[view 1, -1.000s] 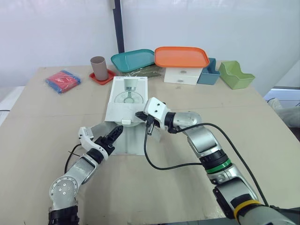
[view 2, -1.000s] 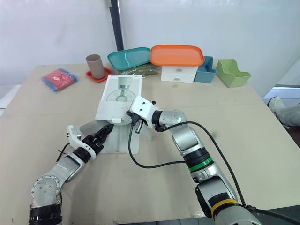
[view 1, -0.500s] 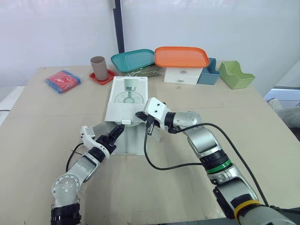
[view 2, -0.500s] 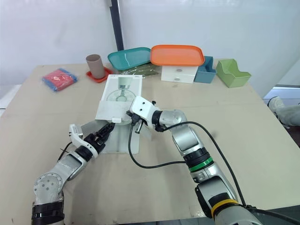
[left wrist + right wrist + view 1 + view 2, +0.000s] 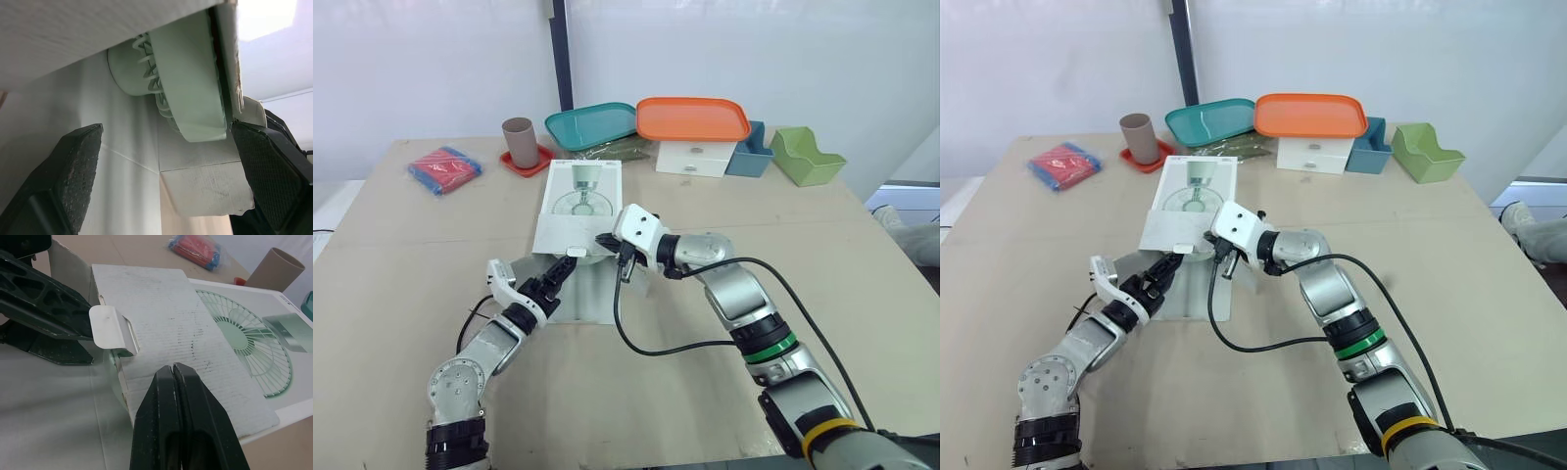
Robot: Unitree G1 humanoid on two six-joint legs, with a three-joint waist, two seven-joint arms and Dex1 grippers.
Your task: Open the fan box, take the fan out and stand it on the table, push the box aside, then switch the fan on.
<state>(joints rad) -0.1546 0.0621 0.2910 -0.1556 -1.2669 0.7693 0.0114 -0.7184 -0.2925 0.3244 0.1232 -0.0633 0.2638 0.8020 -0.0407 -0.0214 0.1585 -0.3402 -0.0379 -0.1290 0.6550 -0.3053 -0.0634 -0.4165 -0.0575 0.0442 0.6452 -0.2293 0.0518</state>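
Fan box (image 5: 578,201) lies mid-table (image 5: 862,264), near end open. Beyond it: brown cup (image 5: 519,140), teal tray (image 5: 592,125), orange tray (image 5: 692,117), blue bin (image 5: 749,152), green bin (image 5: 806,157); red packet (image 5: 445,168) far left. Left gripper (image 5: 563,274) is at the open end, right gripper (image 5: 606,240) at the top panel's near edge.

Left wrist view: fingers (image 5: 73,171) spread wide, gripping nothing. Pale green fan (image 5: 190,83) sits in the box, overhung by the cardboard top.

Right wrist view: fingers (image 5: 173,421) pressed together, nothing visible between them, against the top panel's edge; white tab (image 5: 110,328) just beside.
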